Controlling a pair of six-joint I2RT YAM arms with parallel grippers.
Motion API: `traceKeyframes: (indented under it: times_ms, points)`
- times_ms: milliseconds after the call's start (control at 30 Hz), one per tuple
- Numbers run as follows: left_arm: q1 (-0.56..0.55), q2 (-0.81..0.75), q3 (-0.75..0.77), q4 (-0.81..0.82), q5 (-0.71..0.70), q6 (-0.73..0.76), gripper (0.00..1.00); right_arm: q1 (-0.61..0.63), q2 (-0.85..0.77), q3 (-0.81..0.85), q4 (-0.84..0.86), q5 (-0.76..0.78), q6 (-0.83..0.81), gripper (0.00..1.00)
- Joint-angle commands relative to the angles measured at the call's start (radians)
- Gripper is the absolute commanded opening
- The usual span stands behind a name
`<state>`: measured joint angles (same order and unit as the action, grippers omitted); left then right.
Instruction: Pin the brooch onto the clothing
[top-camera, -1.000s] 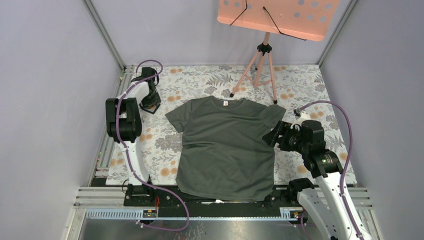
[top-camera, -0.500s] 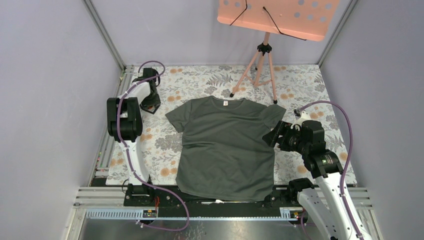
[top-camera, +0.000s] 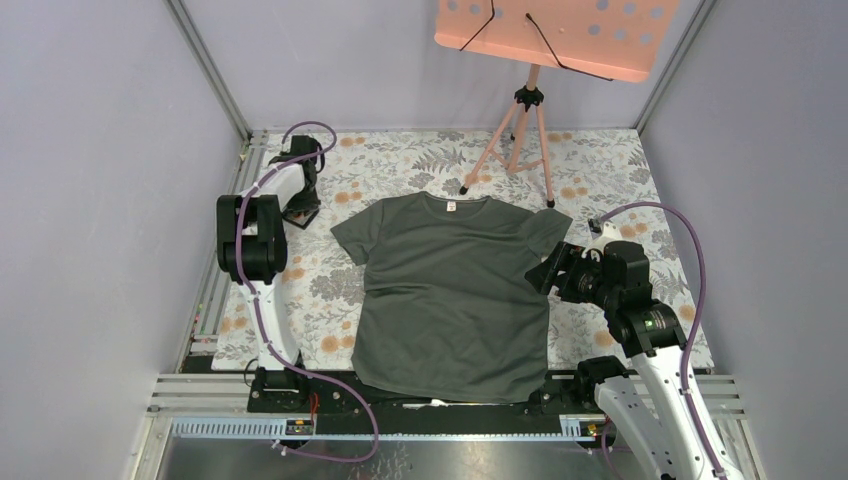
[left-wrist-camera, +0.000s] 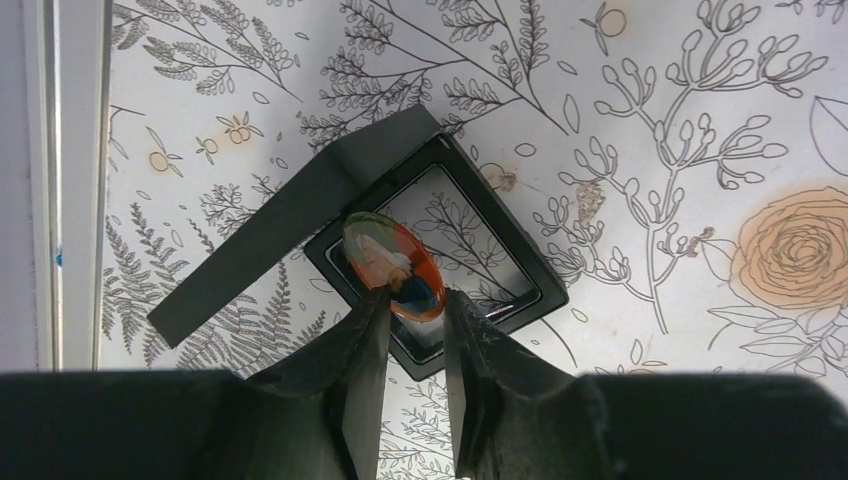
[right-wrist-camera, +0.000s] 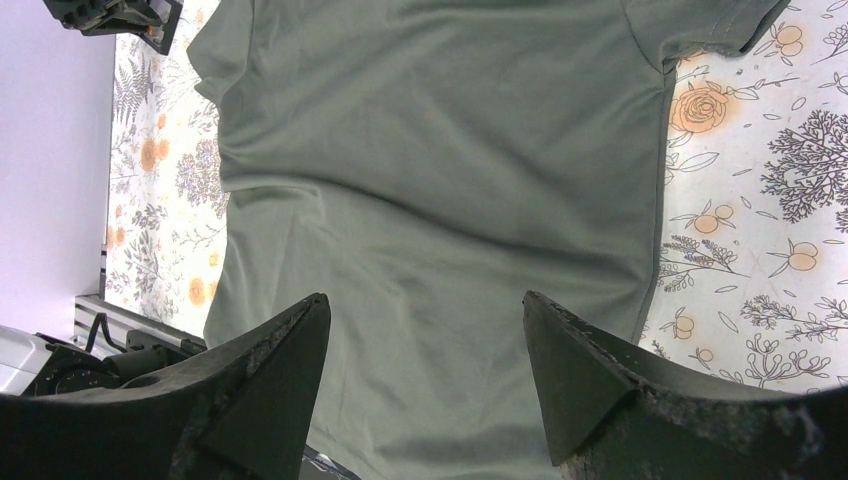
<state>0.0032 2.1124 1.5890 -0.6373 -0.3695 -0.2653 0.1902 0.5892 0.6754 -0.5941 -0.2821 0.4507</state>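
The brooch (left-wrist-camera: 392, 262), a small orange oval with blue and white on its face, stands tilted over an open black square case (left-wrist-camera: 530, 278) whose lid (left-wrist-camera: 290, 220) leans to the left. My left gripper (left-wrist-camera: 415, 300) has its fingertips pressed on the brooch's lower edge from both sides. In the top view that gripper (top-camera: 300, 205) is at the far left of the table, apart from the clothing (top-camera: 455, 290). This dark grey-green T-shirt lies flat in the middle. My right gripper (right-wrist-camera: 425, 300) hangs open above the shirt's right side (right-wrist-camera: 450, 150) with nothing between its fingers.
A pink music stand on a tripod (top-camera: 527, 130) stands at the back, its feet just beyond the shirt's collar. A floral cloth (top-camera: 400, 160) covers the table. Metal frame rails (top-camera: 215, 290) run along the left edge beside the left arm.
The left gripper's fingers have narrowed around the brooch, and the left arm has shifted slightly to the right. The right arm has not moved.
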Motion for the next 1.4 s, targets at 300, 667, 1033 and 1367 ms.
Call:
traceKeyframes:
  times_ms: [300, 667, 1033, 1367]
  points:
    - [-0.049, -0.058, 0.018, 0.019, -0.109, 0.040, 0.16, -0.003, -0.015, 0.005, -0.010, -0.015, 0.002, 0.77]
    - [-0.081, -0.110, 0.010, 0.018, -0.151, 0.057, 0.06, -0.002, -0.026, 0.003, -0.020, -0.015, 0.005, 0.77]
    - [-0.144, -0.273, -0.046, -0.042, -0.059, 0.028, 0.00, -0.003, -0.026, 0.015, -0.030, -0.016, -0.001, 0.77]
    - [-0.351, -0.620, -0.220, -0.032, 0.468, 0.076, 0.00, -0.001, 0.028, 0.002, 0.052, -0.205, -0.067, 0.77]
